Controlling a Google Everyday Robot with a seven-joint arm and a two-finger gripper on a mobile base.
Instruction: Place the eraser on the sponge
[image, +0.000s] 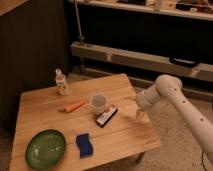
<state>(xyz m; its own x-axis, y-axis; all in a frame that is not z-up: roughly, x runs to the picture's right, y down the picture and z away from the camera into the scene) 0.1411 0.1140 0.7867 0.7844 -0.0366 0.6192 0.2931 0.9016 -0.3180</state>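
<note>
My gripper (138, 115) by wooden table (40, 107) right edge, grasp state: open, holding nothing | flat black eraser (106, 116) with white-red label – lying on table, just beside clear plastic cup (98, 103) | small dark-blue sponge (84, 144) – apart, nearer front

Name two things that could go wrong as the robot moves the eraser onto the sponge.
1. The clear cup stands right beside the eraser. The gripper, which is near the right edge of the table, might knock the cup over while reaching in.
2. The sponge is small and lies near the table's front edge, so the eraser could overhang it and slip off.
</note>
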